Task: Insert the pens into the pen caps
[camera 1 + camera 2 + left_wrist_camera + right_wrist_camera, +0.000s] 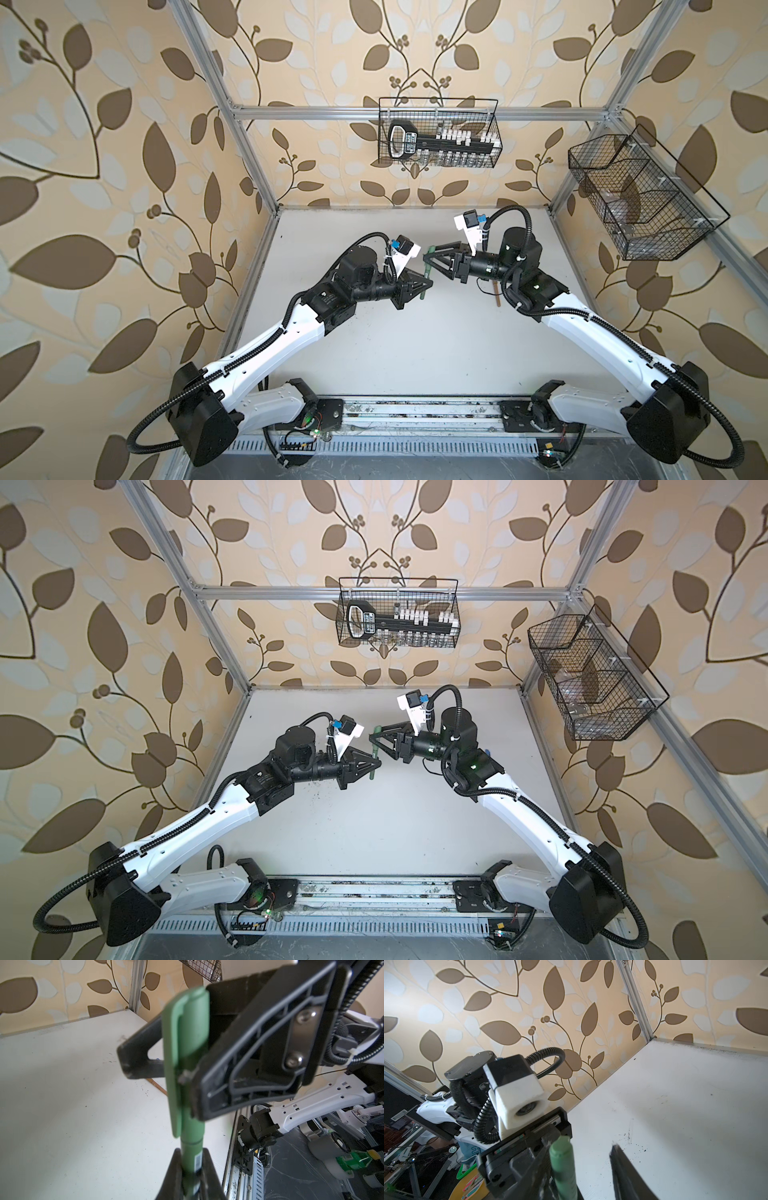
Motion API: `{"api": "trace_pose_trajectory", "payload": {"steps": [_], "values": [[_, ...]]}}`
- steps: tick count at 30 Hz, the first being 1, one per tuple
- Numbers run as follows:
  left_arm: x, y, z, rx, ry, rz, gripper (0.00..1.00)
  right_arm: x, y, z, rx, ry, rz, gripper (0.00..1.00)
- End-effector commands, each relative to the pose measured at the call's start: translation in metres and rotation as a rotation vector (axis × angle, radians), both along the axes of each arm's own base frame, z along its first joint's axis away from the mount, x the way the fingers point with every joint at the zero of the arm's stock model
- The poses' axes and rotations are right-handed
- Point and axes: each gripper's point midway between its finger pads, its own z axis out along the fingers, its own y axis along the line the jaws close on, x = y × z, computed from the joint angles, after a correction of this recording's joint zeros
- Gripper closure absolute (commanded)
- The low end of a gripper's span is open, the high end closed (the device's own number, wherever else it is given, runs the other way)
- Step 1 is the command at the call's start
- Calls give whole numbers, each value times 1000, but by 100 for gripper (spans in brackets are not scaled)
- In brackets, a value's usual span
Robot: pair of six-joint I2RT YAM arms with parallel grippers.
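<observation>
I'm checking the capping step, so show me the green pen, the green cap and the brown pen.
green pen [190, 1155]: left wrist view, bare barrel below the cap.
green cap [194, 1022]: left wrist view, upper body.
brown pen [496, 295]: a top view, mid-barrel.

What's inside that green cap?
The green pen runs into the green cap; only its barrel shows, clamped in the left gripper. Its tip is covered by the cap.

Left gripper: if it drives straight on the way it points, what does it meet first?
Probably the right gripper, whose open fingers straddle the green cap just ahead of the left gripper. Height is hard to judge from above; it may pass just below.
</observation>
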Motion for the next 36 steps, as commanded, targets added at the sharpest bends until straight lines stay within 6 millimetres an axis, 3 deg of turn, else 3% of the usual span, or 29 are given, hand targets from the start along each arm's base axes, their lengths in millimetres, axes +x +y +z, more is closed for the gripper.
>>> {"api": "trace_pose_trajectory", "payload": {"steps": [1, 6, 14, 19, 24, 30, 36], "values": [[-6, 0, 12, -25, -42, -30, 100, -1, 2, 22, 27, -61, 24, 53], [-4, -1, 9, -17, -35, -23, 100, 1, 4, 22, 29, -57, 36, 60], [10, 5, 21, -23, -89, 61, 100, -1, 7, -1, 14, -7, 59, 99], [35, 20, 64, -77, -219, 200, 100, -7, 7, -28, 13, 47, 69, 100], [52, 26, 114, -180, -332, 208, 100, -26, 17, -72, -51, 118, 106, 100], [73, 40, 149, -228, -397, 216, 100, -53, 17, -123, -135, 202, 138, 100], [77, 58, 178, -275, -468, 229, 100, -83, 18, -175, -197, 303, 190, 100]]}}
